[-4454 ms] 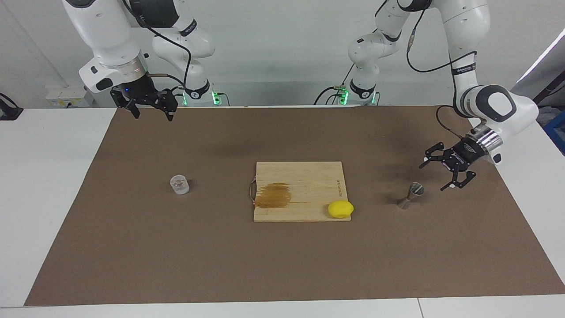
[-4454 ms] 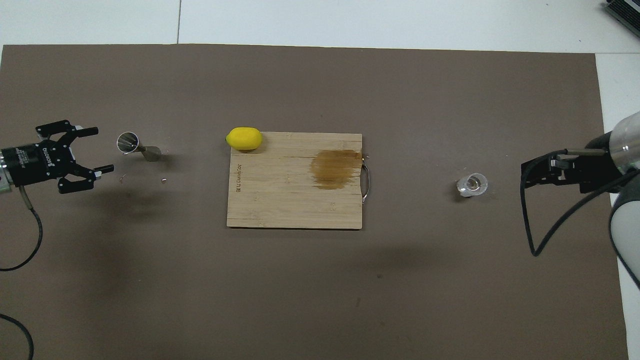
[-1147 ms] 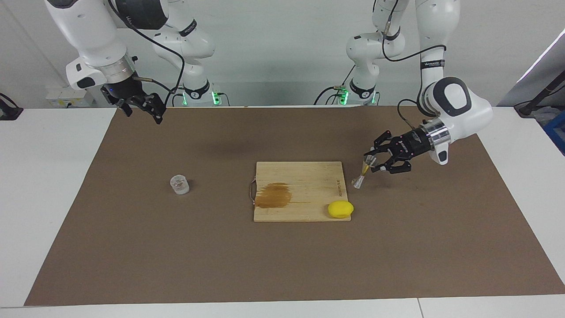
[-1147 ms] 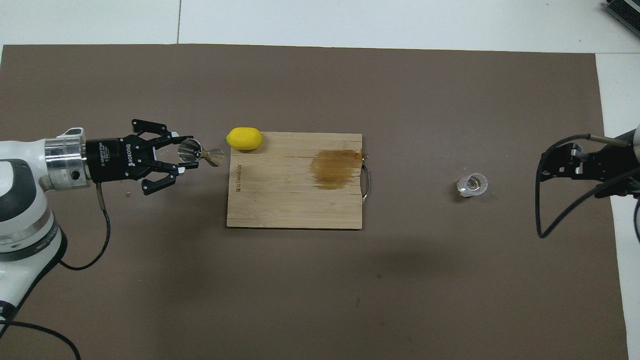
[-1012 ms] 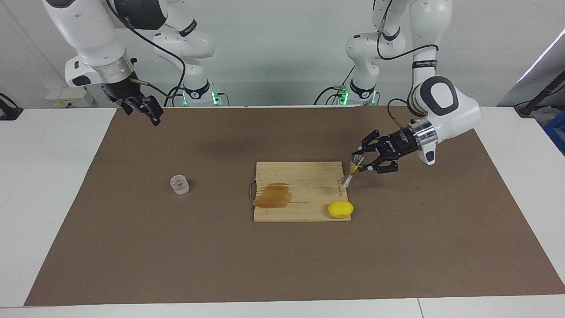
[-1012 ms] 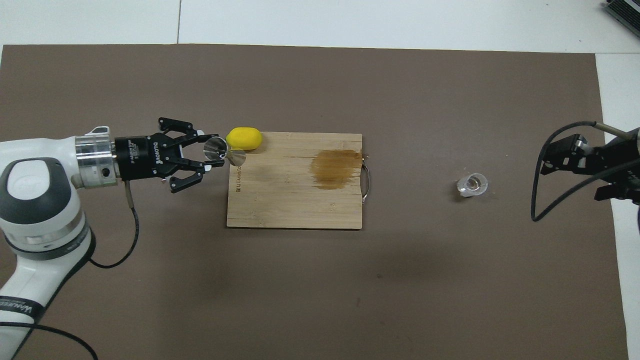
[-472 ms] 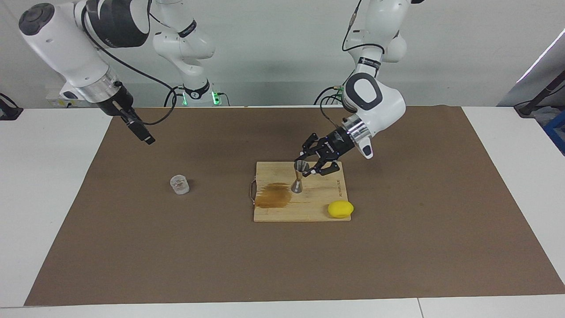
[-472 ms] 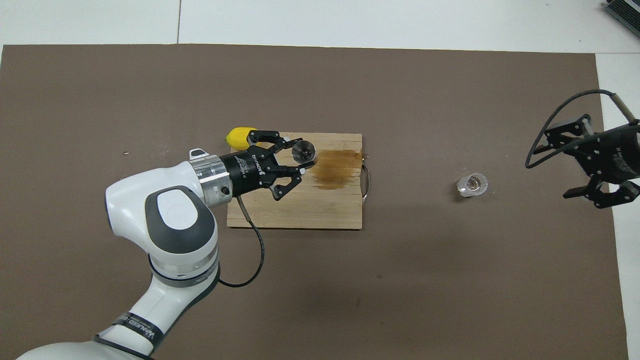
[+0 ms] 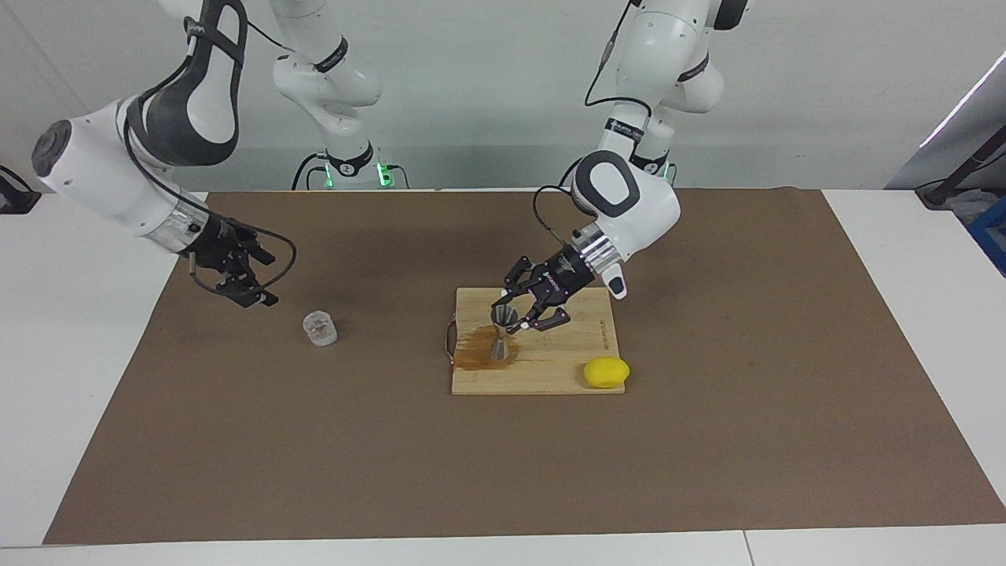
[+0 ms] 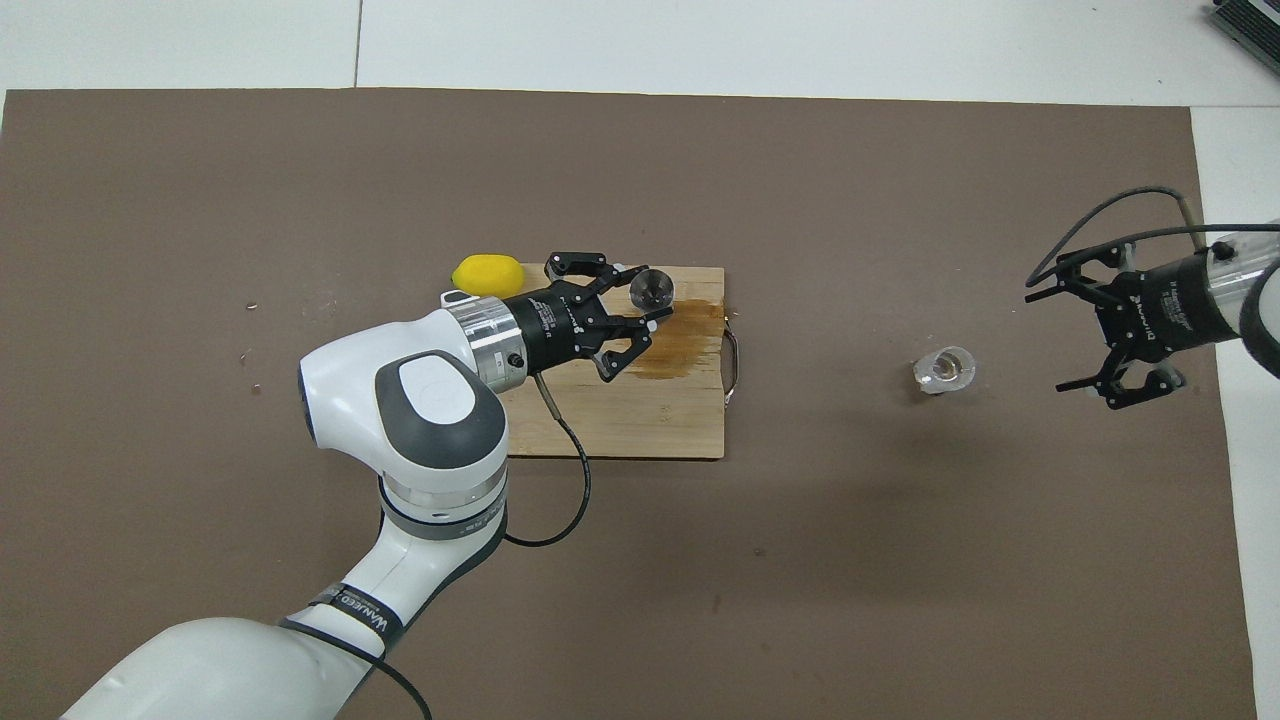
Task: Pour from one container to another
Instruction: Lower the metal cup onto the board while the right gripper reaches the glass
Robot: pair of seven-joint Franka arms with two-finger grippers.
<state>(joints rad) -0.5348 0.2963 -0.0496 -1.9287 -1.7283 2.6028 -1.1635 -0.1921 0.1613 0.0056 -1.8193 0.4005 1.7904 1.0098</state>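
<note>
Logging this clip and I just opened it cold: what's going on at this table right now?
The left gripper is shut on the small steel hourglass jigger, holding it upright over the brown stain on the wooden cutting board. The right gripper is open, high over the brown mat beside the small clear glass tumbler, not touching it. The tumbler stands on the mat toward the right arm's end. A yellow lemon lies at the board's corner. No pouring has begun.

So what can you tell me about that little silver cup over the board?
The jigger is a small shiny steel cup shaped like an hourglass, two cones joined at a narrow waist. It is held upright, open mouth up, over the brown stain of the wooden board. The left gripper is shut on its upper cone. Whether it holds liquid cannot be told.
</note>
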